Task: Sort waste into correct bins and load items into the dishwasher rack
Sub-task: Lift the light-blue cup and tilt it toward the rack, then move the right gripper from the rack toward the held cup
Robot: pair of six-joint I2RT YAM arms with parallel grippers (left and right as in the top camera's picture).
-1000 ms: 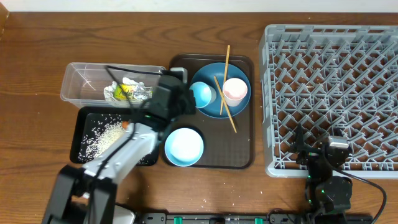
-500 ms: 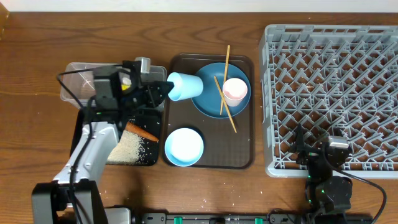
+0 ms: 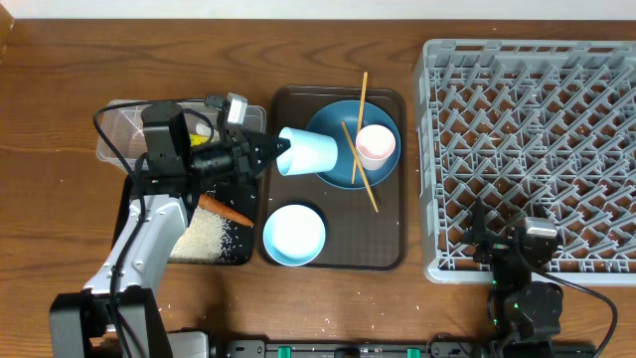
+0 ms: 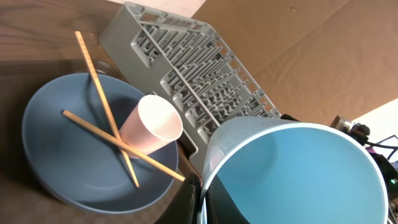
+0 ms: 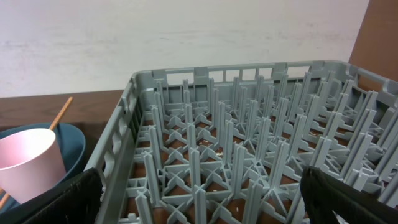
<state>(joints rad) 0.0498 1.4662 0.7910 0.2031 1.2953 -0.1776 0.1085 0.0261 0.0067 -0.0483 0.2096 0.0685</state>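
My left gripper (image 3: 276, 154) is shut on the rim of the light blue cup (image 3: 310, 151), which hangs tipped on its side over the left edge of the blue plate (image 3: 338, 182). In the left wrist view the cup (image 4: 298, 174) fills the right side, with one finger inside the rim and one outside. The pinkish-white cup (image 3: 376, 145) and crossed chopsticks (image 3: 361, 171) rest on the plate. A pale blue bowl (image 3: 294, 235) sits below. My right gripper (image 3: 507, 234) stands open at the dishwasher rack's (image 3: 537, 139) near edge, holding nothing.
A brown tray (image 3: 383, 244) carries the plate and bowl. The black tray (image 3: 139, 199) holds rice (image 3: 204, 237) and an orange carrot (image 3: 227, 212). The clear tub (image 3: 124, 134) lies behind it, partly covered by my left arm.
The left gripper has lifted the light blue cup off the plate and tipped it sideways. The left arm swung left, uncovering the carrot and rice. The right arm has not moved.
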